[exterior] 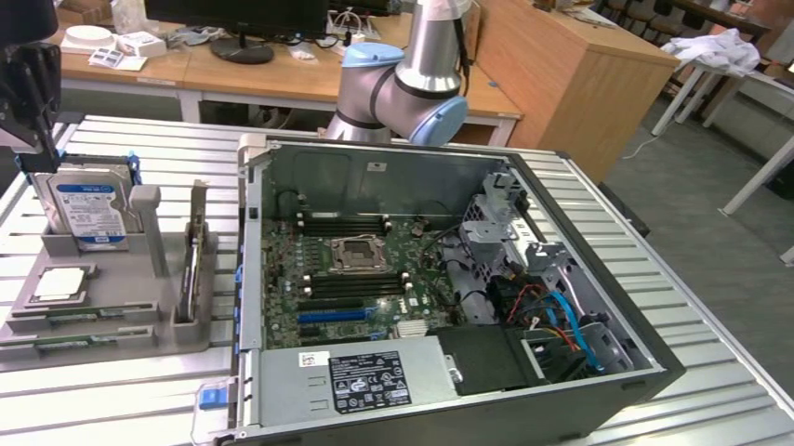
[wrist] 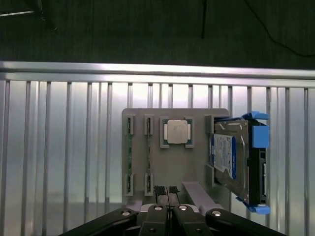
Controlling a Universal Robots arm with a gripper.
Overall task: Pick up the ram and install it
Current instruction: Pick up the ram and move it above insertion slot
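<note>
The ram is a thin green stick lying in a slot of the grey holder tray; a second green stick lies in the slot beside it. In the exterior view these sticks lie along the tray's near edge, at the exterior view's left. My gripper hangs well above the tray, shut, with nothing between its black fingertips. In the exterior view the gripper is a dark shape over the tray's far left corner. The open computer case shows the motherboard's memory slots.
A silver processor chip and a hard drive with a blue label also sit in the tray, and an upright grey bracket stands at its case side. Cables and a power supply fill the case. All rests on a ribbed metal table.
</note>
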